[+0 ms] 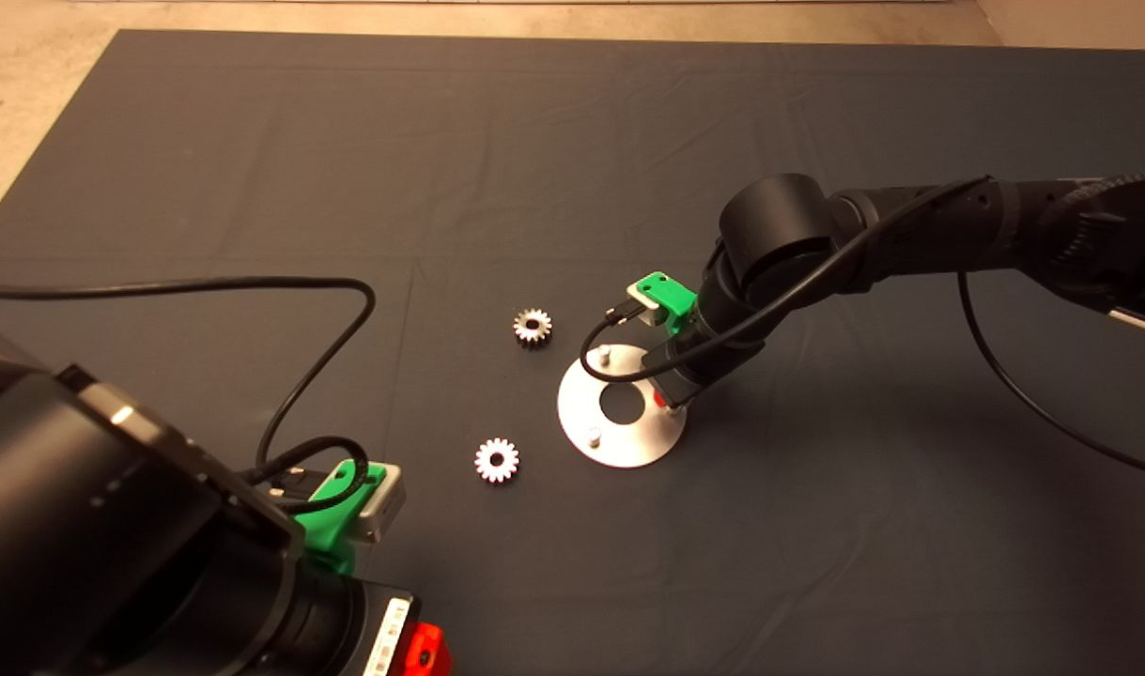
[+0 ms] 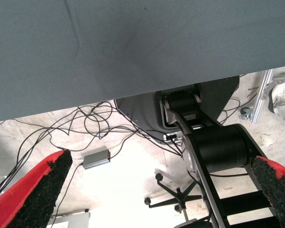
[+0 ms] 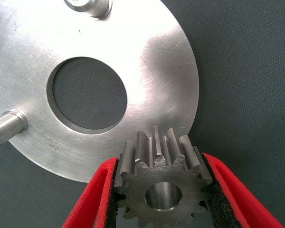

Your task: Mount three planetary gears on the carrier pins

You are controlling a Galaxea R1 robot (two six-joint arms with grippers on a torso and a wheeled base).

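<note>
The silver disc (image 1: 628, 441) lies mid-mat, and two carrier pins (image 1: 603, 355) (image 1: 593, 437) stand bare on it. My right gripper (image 1: 664, 399) hangs over the disc's right rim. In the right wrist view my right gripper (image 3: 161, 166) is shut on one planetary gear (image 3: 162, 187), held flat above the rim of the disc (image 3: 156, 61). Two pins (image 3: 92, 7) (image 3: 7, 126) show there; a third is hidden. Two more gears (image 1: 533, 326) (image 1: 497, 460) lie on the mat left of the disc. My left gripper (image 1: 426, 650) is parked at the lower left, open.
A black cable (image 1: 328, 310) loops across the mat's left half toward the left arm. The left wrist view shows my open left gripper (image 2: 156, 190), the mat's edge (image 2: 133, 57), and the floor with cables and a chair base (image 2: 178, 194).
</note>
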